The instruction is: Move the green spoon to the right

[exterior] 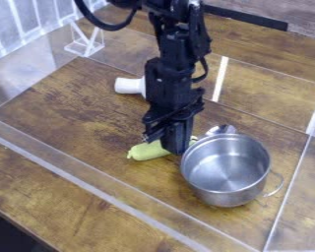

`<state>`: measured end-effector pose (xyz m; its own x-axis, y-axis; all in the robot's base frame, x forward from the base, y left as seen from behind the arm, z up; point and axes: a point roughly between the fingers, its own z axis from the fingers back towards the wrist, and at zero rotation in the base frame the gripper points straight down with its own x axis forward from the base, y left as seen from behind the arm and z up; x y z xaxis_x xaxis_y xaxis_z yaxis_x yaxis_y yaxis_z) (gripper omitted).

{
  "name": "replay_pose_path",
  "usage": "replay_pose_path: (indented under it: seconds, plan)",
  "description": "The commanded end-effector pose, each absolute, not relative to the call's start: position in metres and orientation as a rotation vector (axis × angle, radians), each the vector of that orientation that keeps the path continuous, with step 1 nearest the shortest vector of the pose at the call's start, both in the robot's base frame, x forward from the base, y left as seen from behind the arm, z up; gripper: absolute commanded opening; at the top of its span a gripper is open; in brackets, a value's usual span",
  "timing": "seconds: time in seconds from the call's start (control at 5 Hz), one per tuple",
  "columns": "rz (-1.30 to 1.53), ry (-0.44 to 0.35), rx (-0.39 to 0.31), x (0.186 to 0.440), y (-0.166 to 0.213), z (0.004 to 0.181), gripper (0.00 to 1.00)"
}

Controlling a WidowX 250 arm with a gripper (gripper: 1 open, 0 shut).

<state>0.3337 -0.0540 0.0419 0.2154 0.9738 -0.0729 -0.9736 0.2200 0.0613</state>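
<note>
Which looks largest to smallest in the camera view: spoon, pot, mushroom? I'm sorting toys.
Largest: pot.
Spoon and mushroom: unsure, as the arm partly hides both.

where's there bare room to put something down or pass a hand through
The widest bare patch is the wooden surface left of the green spoon in the picture, down to the near clear edge strip. More bare wood lies right of the arm, beyond the pot. It's crowded where the hand, spoon and pot meet.
</note>
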Motion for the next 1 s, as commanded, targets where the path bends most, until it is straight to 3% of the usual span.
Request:
replay_pose_path:
  seconds: [0.0, 0.4, 0.8]
  plan:
    - [1.382, 0.069, -0.051, 0.3364, -0.0526, 0.0633, 0.00]
    - [1.417, 0.083, -0.073, 0.3374, -0.0587, 0.0713, 0.00]
    - [1.409, 0.095, -0.093, 0.3313, -0.0583, 0.0636, 0.00]
